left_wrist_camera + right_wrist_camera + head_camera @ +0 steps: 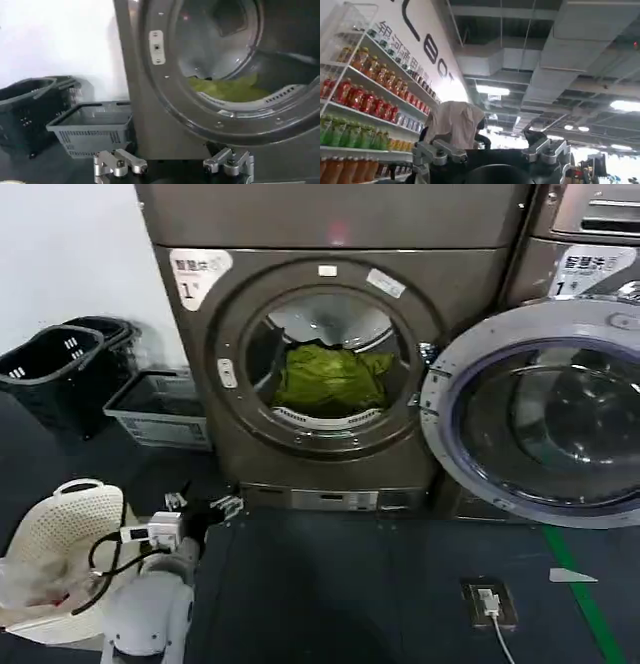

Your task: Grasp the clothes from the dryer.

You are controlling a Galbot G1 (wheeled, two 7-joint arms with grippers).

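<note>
Start at the far left, well off to the side of your left gripper [203, 506]: the black baskets [58, 364] and the grey crate [160, 406] sit against the wall, and a white basket [58, 529] lies just beside the arm, probably where the load is meant to end up. Your left gripper hangs low in front of the dryer [330, 354], below the porthole and near its left lower corner, fingers [119, 163] spread apart and holding nothing; that spread makes sense, since it needs room to close over soft fabric. Up and ahead of it, inside the drum, the clothes [330, 379] rest in a yellow-green heap at the bottom, slumped against the front lip, which puts them within reach once you lift and push forward through the opening. From the wrist camera you see the fabric [227, 90] just past the rim. Further right, the door [545, 414] stands swung fully open, so nothing blocks your path in. Your right gripper [490, 152] is parked away from the work, pointed up towards a ceiling and shelves of bottles [365, 100], its fingers wide and empty; leave it there.
</note>
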